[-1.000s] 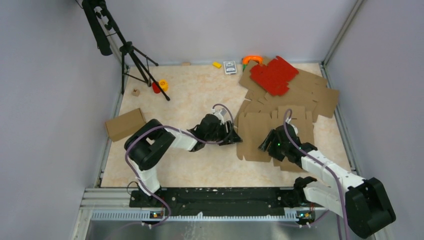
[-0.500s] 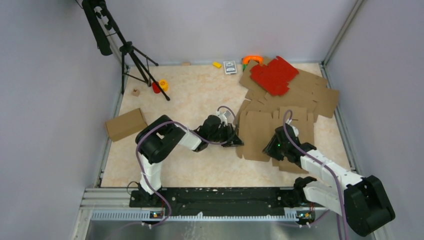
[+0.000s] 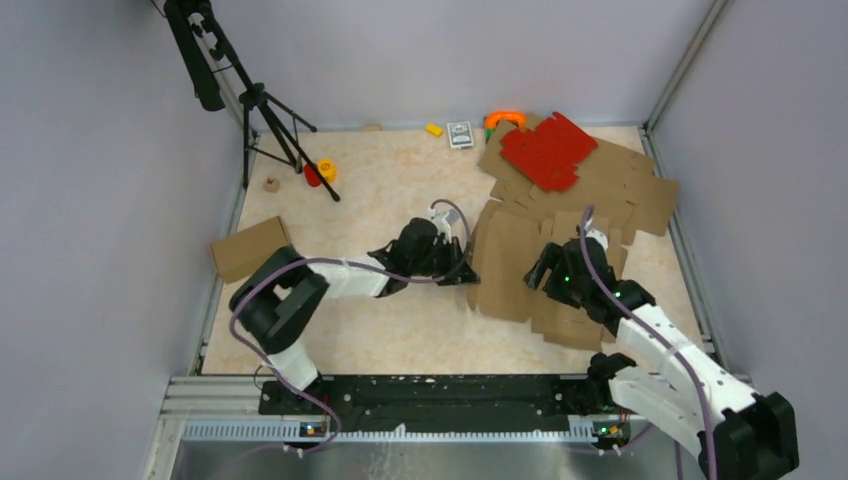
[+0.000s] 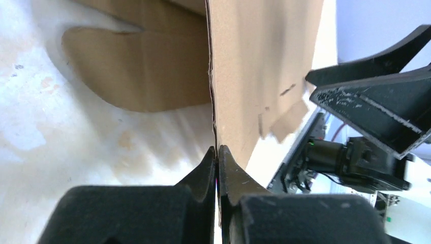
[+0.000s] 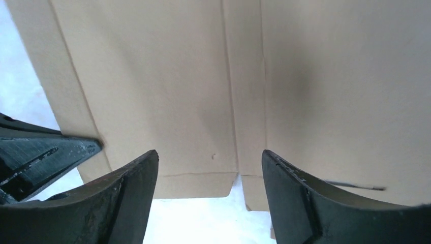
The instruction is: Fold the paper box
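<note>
Now clenched on the left edge of the paper box point(image 3: 505, 265), the left claw point(image 4: 217, 151) has tipped it up off the bench point(image 3: 390, 190) while the right claw point(image 5: 208, 157) hangs released over it; no fold is underway yet, the flat box next needing a move left and toward the front of the bench.

On your pale counter point(image 3: 390, 190), a red die-cut sheet point(image 3: 545, 152) lies at 1 o'clock. Along the back wall at 12 o'clock sit an orange ring point(image 3: 505, 118), a card deck point(image 3: 460, 134) and a yellow block point(image 3: 434, 129). A black tripod point(image 3: 262, 110) stands at 10 o'clock, with a red-and-yellow item point(image 3: 320, 172) and a small wooden cube point(image 3: 271, 184) near its feet.
</note>
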Action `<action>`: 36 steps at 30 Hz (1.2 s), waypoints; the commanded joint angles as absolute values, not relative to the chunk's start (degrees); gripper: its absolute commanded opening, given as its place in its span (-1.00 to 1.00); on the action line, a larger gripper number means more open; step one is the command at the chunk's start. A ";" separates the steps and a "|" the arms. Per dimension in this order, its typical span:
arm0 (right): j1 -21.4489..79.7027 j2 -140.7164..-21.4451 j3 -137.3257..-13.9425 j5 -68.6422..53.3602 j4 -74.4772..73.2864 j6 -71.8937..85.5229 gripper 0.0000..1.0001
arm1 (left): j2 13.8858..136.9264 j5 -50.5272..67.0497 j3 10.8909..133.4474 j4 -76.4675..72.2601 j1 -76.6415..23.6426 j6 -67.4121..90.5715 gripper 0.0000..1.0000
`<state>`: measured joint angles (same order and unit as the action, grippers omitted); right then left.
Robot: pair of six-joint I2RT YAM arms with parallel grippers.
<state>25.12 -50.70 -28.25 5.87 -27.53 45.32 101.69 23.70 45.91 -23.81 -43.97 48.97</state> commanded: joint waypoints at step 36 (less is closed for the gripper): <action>25.49 -68.54 -29.99 -8.42 -8.06 38.07 0.54 | 48.29 13.16 37.06 28.28 -29.69 34.28 -1.00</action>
<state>25.12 -67.00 -31.81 -8.49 -11.60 37.06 48.60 10.55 37.01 32.16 -29.93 33.52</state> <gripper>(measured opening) 0.785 0.004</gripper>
